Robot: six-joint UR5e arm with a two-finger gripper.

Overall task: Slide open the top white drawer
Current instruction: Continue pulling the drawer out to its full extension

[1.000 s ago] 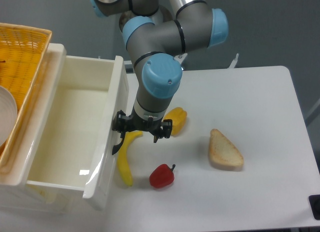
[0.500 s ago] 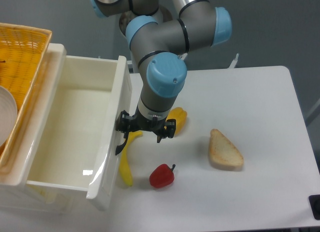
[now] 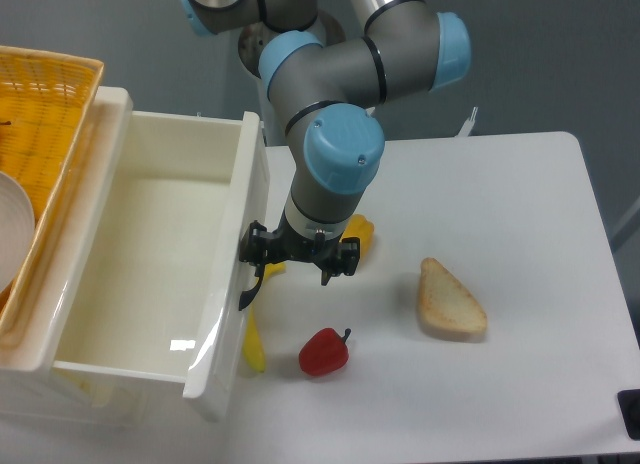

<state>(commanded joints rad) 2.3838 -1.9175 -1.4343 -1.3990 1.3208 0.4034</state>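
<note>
— One view only. What carries everything?

— A white table (image 3: 520,194) with rounded corners, bare and matt, against a grey wall. A small dark thing (image 3: 631,412) sits at its near right corner, cut by the frame.

— And the drawer (image 3: 150,274)?

— At the table's left edge, pulled well out, its cream inside glossy with a spot of glare near the front. Its front panel (image 3: 235,284) faces right, with the black handle (image 3: 250,289) on it. Above and left of it sits a yellow basket (image 3: 45,114) with a white dish (image 3: 12,239) inside.

— The gripper (image 3: 298,259)?

— It hangs from the grey-and-blue arm (image 3: 335,154) right at the front panel, beside the handle. One black finger (image 3: 257,254) is at the handle, the other (image 3: 345,256) well to the right. It is not clamped on the handle, merely hooked against it.

— What else lies on the table?

— A banana (image 3: 253,344) just beside the panel, partly hidden by it; a yellow pepper (image 3: 357,234) behind the gripper; a red pepper (image 3: 324,352) nearer the front edge; a bread slice (image 3: 451,301) towards the right.
</note>
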